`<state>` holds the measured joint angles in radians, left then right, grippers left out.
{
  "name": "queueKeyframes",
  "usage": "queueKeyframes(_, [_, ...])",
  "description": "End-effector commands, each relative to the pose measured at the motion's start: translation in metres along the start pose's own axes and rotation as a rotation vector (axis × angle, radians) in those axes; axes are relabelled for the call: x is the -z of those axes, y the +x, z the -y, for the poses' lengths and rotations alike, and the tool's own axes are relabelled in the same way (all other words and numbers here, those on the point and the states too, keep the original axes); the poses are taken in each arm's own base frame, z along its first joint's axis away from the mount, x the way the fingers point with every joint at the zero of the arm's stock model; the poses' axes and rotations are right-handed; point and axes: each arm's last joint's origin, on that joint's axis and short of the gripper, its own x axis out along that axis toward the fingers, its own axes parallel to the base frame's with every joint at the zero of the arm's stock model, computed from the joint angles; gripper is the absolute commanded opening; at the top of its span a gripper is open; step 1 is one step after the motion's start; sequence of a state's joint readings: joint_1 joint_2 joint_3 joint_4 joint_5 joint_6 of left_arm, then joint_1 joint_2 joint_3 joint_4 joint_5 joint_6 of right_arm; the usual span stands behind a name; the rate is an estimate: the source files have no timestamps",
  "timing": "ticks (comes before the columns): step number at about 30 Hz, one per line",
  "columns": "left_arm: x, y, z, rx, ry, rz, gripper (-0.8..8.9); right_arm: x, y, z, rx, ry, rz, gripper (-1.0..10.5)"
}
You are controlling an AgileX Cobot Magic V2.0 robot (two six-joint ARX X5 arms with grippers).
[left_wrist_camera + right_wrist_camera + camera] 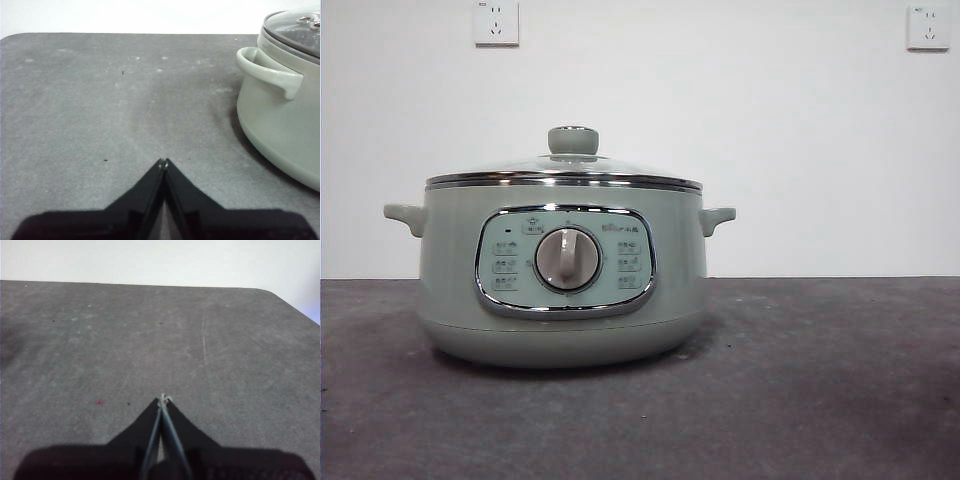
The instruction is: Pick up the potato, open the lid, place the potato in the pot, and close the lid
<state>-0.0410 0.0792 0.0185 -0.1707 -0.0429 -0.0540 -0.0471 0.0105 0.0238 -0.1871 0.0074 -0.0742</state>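
Note:
The pale sage-green pot (560, 320) stands on the dark grey table, its control panel and dial facing the front view. The glass lid (565, 172) with its green knob (573, 140) sits closed on the pot. The potato is out of view in every frame. My left gripper (164, 162) is shut and empty over bare table, with the pot (280, 120) and one side handle (265, 72) off to its side. My right gripper (163, 399) is shut and empty over bare table, with no object near it. Neither arm shows in the front view.
A white wall with two sockets (496, 22) (928, 27) stands behind the table. The grey table (820, 380) extends to both sides of the pot. Its rounded corners show in the left wrist view (15, 37) and in the right wrist view (270, 292).

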Motion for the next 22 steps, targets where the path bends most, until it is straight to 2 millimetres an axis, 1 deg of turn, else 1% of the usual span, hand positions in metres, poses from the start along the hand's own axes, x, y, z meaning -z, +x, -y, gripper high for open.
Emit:
queueKeyframes(1, [0.0026, 0.0010, 0.0000, 0.000, 0.000, -0.003, -0.03, 0.0024, 0.0008, -0.0001, 0.003, 0.021, -0.002, 0.0])
queueKeyframes(22, [0.0026, 0.0010, 0.0000, -0.001, 0.000, -0.003, -0.03, 0.0026, 0.0008, -0.0001, 0.003, 0.022, -0.006, 0.0])
